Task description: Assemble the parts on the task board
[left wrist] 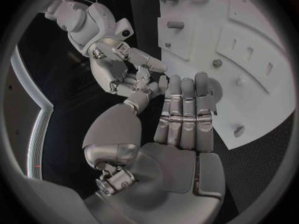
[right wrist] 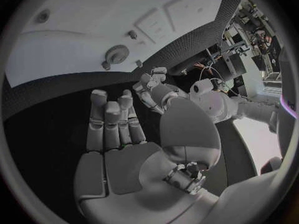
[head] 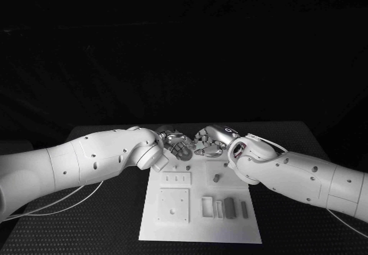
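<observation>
The white task board (head: 199, 212) lies in the middle of the table, and both hands hover over its far end. My left hand (head: 178, 144) has its fingers stretched out side by side and its palm (left wrist: 184, 129) is bare. My right hand (head: 213, 140) is close beside it, fingers extended, with nothing in its palm (right wrist: 118, 154). The right hand's fingertips (left wrist: 140, 67) come near the left thumb. Grey parts lie on the board: a short peg (head: 217, 178), upright blocks (head: 230, 206), and a gear (right wrist: 115, 53) near the board's far edge.
Square plates with slots and holes (head: 174, 204) are set in the board's left half. The black table (head: 299, 234) surrounds the board. White cables (head: 61, 204) trail from the left arm over the table.
</observation>
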You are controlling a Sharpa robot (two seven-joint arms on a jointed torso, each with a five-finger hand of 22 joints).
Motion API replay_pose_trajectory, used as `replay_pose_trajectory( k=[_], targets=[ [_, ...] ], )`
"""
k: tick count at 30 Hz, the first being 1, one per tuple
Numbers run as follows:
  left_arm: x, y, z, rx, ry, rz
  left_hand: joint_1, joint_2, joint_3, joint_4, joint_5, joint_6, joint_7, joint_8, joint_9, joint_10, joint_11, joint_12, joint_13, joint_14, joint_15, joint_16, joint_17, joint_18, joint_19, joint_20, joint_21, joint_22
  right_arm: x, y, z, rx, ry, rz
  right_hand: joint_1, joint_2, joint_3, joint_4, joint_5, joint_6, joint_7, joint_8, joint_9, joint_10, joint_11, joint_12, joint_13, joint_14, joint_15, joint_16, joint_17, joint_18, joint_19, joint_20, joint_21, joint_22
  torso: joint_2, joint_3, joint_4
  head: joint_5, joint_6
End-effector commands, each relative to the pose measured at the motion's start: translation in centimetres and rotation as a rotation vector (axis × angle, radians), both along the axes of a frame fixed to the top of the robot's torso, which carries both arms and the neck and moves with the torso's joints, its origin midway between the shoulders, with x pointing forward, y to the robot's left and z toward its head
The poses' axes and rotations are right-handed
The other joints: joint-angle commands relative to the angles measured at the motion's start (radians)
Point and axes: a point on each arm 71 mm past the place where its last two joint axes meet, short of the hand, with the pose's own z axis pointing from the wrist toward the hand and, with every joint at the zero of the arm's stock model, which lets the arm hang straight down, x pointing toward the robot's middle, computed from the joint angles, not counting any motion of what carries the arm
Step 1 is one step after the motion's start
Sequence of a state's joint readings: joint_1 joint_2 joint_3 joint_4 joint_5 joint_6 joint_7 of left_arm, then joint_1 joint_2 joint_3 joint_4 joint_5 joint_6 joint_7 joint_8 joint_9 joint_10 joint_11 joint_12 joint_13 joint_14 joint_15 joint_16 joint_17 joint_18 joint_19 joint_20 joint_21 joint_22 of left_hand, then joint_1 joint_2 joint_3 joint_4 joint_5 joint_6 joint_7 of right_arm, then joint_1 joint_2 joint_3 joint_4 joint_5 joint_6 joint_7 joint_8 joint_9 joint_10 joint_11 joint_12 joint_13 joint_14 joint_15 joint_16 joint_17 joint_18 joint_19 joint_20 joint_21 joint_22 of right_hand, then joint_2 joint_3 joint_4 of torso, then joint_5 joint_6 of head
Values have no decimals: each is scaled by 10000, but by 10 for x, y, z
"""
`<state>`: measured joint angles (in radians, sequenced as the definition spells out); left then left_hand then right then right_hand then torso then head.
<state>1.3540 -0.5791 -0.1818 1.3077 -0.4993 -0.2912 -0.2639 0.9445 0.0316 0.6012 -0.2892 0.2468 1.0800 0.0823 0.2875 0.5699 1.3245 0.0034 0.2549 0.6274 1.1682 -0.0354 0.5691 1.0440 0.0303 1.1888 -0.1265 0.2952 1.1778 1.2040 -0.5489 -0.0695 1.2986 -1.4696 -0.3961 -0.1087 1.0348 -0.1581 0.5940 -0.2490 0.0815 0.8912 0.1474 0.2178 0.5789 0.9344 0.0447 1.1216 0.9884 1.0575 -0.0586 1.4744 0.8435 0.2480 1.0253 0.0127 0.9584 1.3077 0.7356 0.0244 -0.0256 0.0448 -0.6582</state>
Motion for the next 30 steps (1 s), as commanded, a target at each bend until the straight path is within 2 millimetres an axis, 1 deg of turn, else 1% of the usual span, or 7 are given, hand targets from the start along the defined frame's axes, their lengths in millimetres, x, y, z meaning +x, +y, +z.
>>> replay_pose_trajectory(
  k=[1, 7, 14, 22, 30],
  targets=[
    [-2, -4, 1, -32, -67, -95, 59, 55, 33, 20, 9, 139, -38, 138, 1212, 64, -12, 70, 14, 77, 25, 68, 12, 306, 51, -40, 60, 14, -1, 3, -1, -14, -74, 87, 27, -101, -12, 82, -26, 172, 44, 69, 25, -27, -28, 76, -19, -20, -44, 34, -15, 138, 33, 53, -40, 131, -1, -2, -1, 1, 3],
    [-3, -6, -1, -42, -1, -173, 53, 57, 32, 21, -2, 146, -40, 138, 1217, 72, -16, 75, 18, 85, 23, 73, 14, 306, 57, -43, 61, 23, -1, 3, -3, -24, -210, -84, 21, -102, -32, 162, -25, 318, -18, 161, 66, 45, -88, 142, -51, 50, -101, 91, -18, 138, 106, 27, -3, 148, 6, 0, 17, -3, -7],
    [-4, -5, -1, -27, 68, -225, 52, 52, 32, 16, -2, 158, -46, 139, 1225, 84, -23, 83, 24, 96, 18, 81, 18, 308, 66, -48, 62, 36, 1, 0, -2, -17, -334, -343, 42, 19, -15, 263, -23, 487, -95, 264, 117, 175, -164, 219, -100, 176, -175, 157, -30, 138, 224, -35, 57, 163, 6, 2, -4, 4, -19],
    [-5, -4, -2, -19, 96, -228, 54, 46, 35, 12, 8, 171, -52, 140, 1234, 99, -31, 94, 31, 111, 11, 93, 24, 311, 79, -54, 66, 54, 2, -2, -4, -141, -286, -358, 156, 160, 15, 201, -22, 583, -150, 321, 151, 245, -217, 255, -138, 248, -223, 188, -42, 138, 277, -86, 88, 171, -1, 6, -2, 6, -26],
    [-5, -4, -2, -3, 124, -231, 53, 43, 35, 12, 15, 175, -54, 139, 1238, 103, -34, 97, 35, 116, 8, 98, 27, 311, 84, -56, 67, 63, 3, -3, -4, -174, -263, -355, 166, 175, 6, 174, -26, 595, -158, 329, 158, 251, -225, 257, -151, 254, -232, 186, -48, 138, 276, -91, 89, 172, 5, 9, -5, 2, -30]
  ],
)
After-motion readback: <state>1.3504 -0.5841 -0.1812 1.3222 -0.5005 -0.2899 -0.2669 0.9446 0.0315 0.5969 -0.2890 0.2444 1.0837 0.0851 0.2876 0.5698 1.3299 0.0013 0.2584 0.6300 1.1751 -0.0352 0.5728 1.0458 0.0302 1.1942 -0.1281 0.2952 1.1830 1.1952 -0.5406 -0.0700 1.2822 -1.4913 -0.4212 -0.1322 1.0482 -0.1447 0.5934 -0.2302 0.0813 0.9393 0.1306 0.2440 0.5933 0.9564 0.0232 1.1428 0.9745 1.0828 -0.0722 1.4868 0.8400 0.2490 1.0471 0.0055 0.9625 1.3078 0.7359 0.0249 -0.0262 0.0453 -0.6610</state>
